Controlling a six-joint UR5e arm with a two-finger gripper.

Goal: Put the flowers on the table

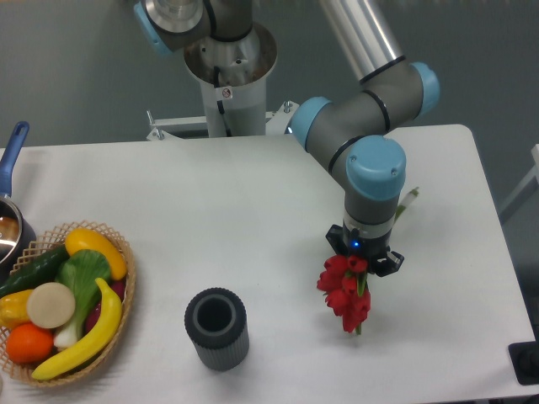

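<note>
— Nearest to us stands that dark grey ribbed cylindrical vase [216,328], upright on the big white smooth tabletop [227,219], its mouth open toward the ceiling.

— And left of it?

— Round wicker basket [125,286] at the tabletop's left edge, heaped with produce: a yellow banana [91,334], an orange [29,342], a dark green cucumber [35,269], a yellow pepper [94,249], and a leafy green vegetable [82,273] among them. Just behind the basket, at the very edge, I catch part of a dark saucepan with a blue handle [12,153].

— Where are the flowers?

— Over on the right half. See the small bunch of red closed tulip buds [345,290]? The buds point toward us, well apart from the vase. A bit of pale green stem [405,203] pokes out behind the arm's wrist, so the bunch runs under the arm from back to front.

— Is the arm holding them?

— The grey-and-blue arm [375,172] comes straight down over them, and its black pincer [364,257] sits right at the top of the buds, where the stems would be. From here it looks clamped around the stems, though the fingers themselves are mostly hidden by the wrist above.

— Are the flowers down on the surface?

— I can't tell whether the buds touch the tabletop or hang just over it.
</note>
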